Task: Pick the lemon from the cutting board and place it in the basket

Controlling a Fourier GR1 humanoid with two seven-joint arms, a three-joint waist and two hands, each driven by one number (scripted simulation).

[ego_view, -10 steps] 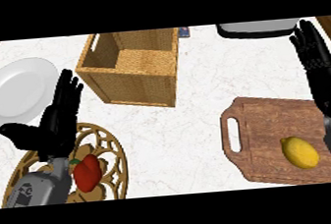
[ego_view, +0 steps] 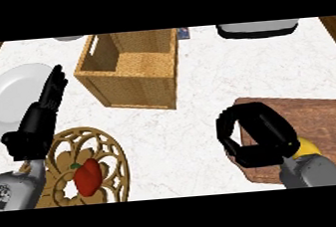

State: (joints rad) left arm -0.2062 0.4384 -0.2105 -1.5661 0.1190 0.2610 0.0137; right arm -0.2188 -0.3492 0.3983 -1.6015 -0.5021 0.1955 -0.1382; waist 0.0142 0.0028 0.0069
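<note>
While your right robot hand (ego_view: 252, 135) hangs over the cutting board (ego_view: 326, 118), fingers curled round nothing visible, the lemon (ego_view: 308, 147) peeks out just right of its wrist, still on the board. The basket (ego_view: 130, 71) lies up and to the left.

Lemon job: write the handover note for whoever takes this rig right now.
Left hand: open, resting at the view's left beside the plate.
Right hand: over the board, hiding most of the lemon; whether it grips cannot be told.
Lemon: on the board, only a yellow edge shows by the right wrist.
Basket: mid-counter, apart from the board.
Done: right hand is at the lemon.
Left: secure it, lift, carry to the basket, release.
</note>
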